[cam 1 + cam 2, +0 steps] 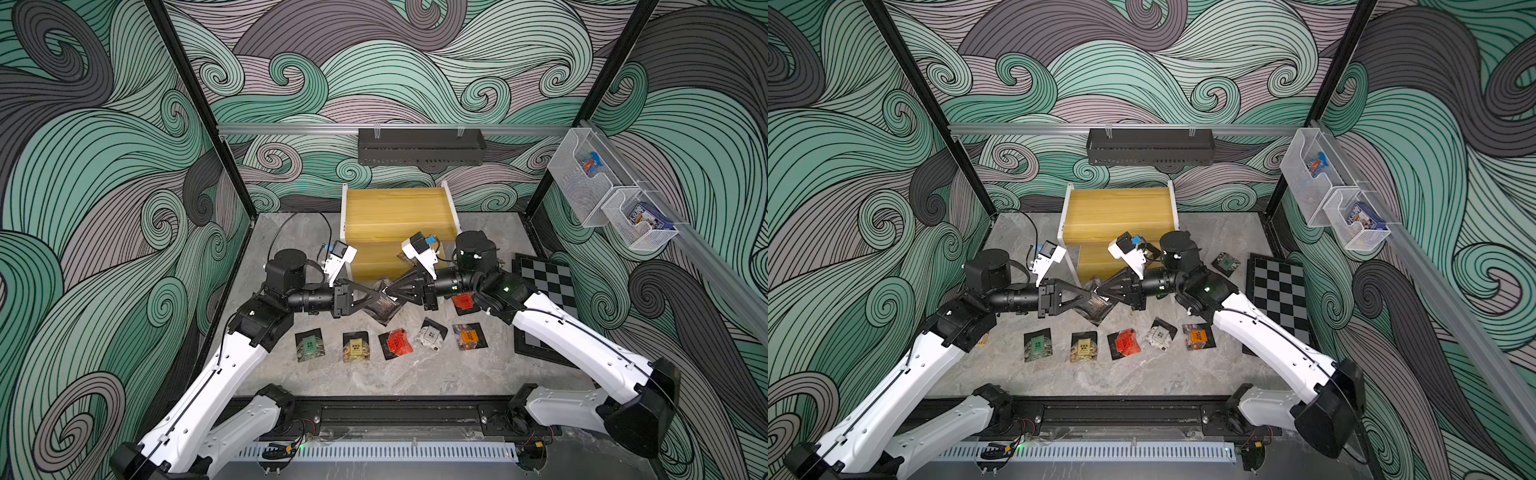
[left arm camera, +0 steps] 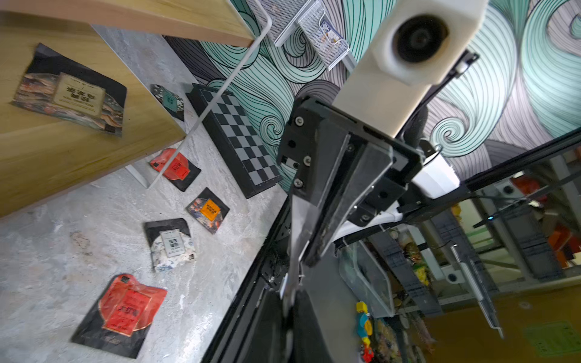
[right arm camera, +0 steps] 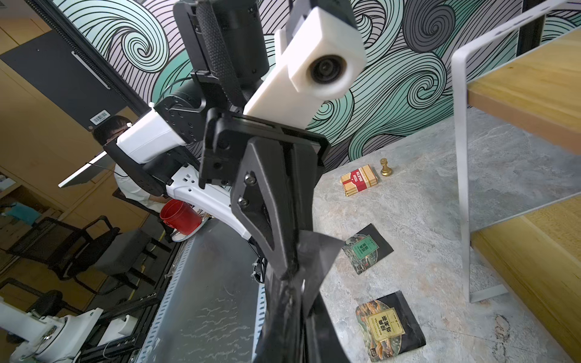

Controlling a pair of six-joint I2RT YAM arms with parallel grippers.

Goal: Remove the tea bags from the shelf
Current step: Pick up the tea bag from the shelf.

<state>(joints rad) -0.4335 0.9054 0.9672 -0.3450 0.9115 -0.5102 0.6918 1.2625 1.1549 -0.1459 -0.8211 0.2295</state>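
Meeting tip to tip just in front of the shelf (image 1: 399,208), the left gripper (image 1: 379,297) and right gripper (image 1: 390,291) have one dark held tea bag (image 1: 384,311) between them, above the grey table (image 1: 457,374). Both top views show this, with the shelf's top board bare. Five more tea bags lie in a row on the table nearer the robot, the red-label tea bag (image 1: 397,343) in the middle. In a top view a teal-label tea bag (image 1: 1225,264) lies beside the chessboard (image 1: 1281,291). In the left wrist view the right gripper's (image 2: 309,254) jaws stand narrow with the held tea bag (image 2: 294,239) edge-on against them; whether they pinch it cannot be told. In the same view a gold-label tea bag (image 2: 70,94) lies flat on the shelf's lower board, toward the end nearest the chessboard. In the right wrist view the left gripper's (image 3: 292,267) jaws are clamped tight on a corner of the held tea bag (image 3: 317,251). The bag's length runs along the line between the two grippers, so the left arm can probably draw it clear only once the right lets go. The gold-label tea bag lies behind the right gripper, so the right arm looks nearer to it.
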